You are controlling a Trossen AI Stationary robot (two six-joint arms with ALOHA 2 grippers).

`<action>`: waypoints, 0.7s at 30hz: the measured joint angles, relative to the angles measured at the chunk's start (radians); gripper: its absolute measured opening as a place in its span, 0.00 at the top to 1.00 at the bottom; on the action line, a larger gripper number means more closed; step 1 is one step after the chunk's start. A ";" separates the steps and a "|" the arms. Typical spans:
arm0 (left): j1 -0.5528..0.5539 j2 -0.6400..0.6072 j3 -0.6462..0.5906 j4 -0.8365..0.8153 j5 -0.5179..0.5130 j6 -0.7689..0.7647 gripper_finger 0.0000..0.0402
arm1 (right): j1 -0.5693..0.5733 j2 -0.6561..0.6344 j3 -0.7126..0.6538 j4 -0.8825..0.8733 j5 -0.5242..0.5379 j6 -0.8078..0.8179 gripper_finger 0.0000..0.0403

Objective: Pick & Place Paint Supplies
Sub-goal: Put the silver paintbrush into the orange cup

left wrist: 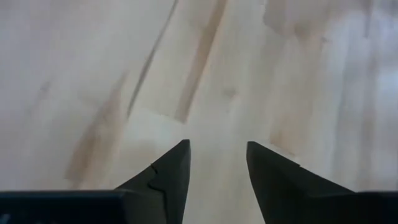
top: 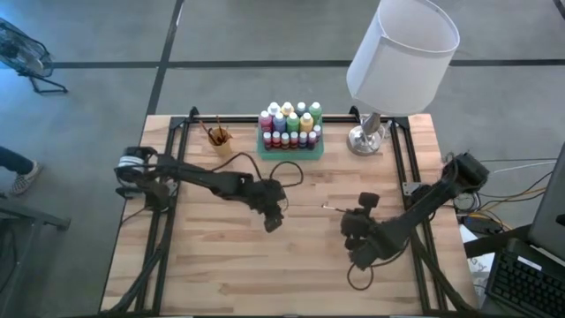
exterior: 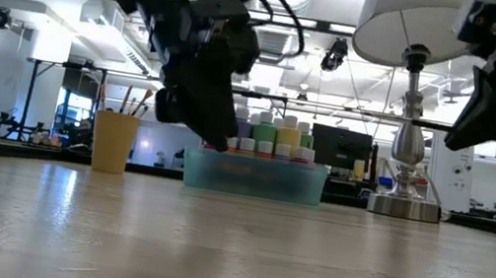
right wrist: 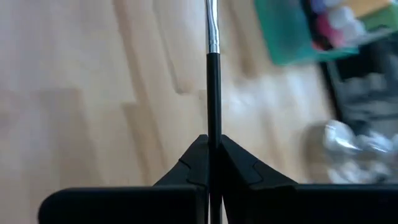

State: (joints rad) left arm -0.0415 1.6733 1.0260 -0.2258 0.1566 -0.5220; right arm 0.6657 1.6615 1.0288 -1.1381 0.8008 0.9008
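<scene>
Paint bottles (top: 290, 124) in several colours stand packed in a green tray (top: 291, 152) at the table's far middle. Beside it a yellow cup (top: 221, 141) holds brushes. My right gripper (right wrist: 213, 140) is shut on a thin paintbrush (right wrist: 213, 74) with a dark handle and silver ferrule. In the high view that gripper (top: 347, 215) hangs over the table's right middle, and the brush (top: 331, 208) sticks out toward the left. My left gripper (left wrist: 217, 149) is open over bare wood, in the high view (top: 274, 223) near the table's centre. My right gripper pinches the brush's dark handle (right wrist: 213, 127) between its two fingers. The brush runs along the fingers and out past their tips, ferrule (right wrist: 212, 31) ahead. The fingers slant down from the table's right side. The bristle end lies outside the wrist view.
A lamp with a white shade (top: 402, 53) and a metal base (top: 366, 137) stands at the far right, next to the tray. Black rails (top: 402, 159) run along both table sides. Bare wood (top: 291, 274) stretches across the near half.
</scene>
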 joint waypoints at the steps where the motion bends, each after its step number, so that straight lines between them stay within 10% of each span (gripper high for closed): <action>1: -0.015 0.000 0.000 0.013 -0.046 0.014 0.60 | 0.004 -0.031 -0.030 0.058 -0.006 -0.016 0.97; 9: -0.208 0.000 -0.041 0.264 -0.545 0.191 0.64 | 0.004 -0.314 -0.313 0.648 -0.117 -0.321 0.97; 21: -0.304 -0.001 -0.159 0.937 -0.615 0.484 0.69 | -0.071 -0.536 -0.666 1.690 -0.280 -0.830 0.97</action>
State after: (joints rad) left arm -0.3450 1.6728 0.8669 0.7109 -0.4582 -0.0381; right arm 0.5949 1.1258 0.3623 0.5515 0.5209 0.0711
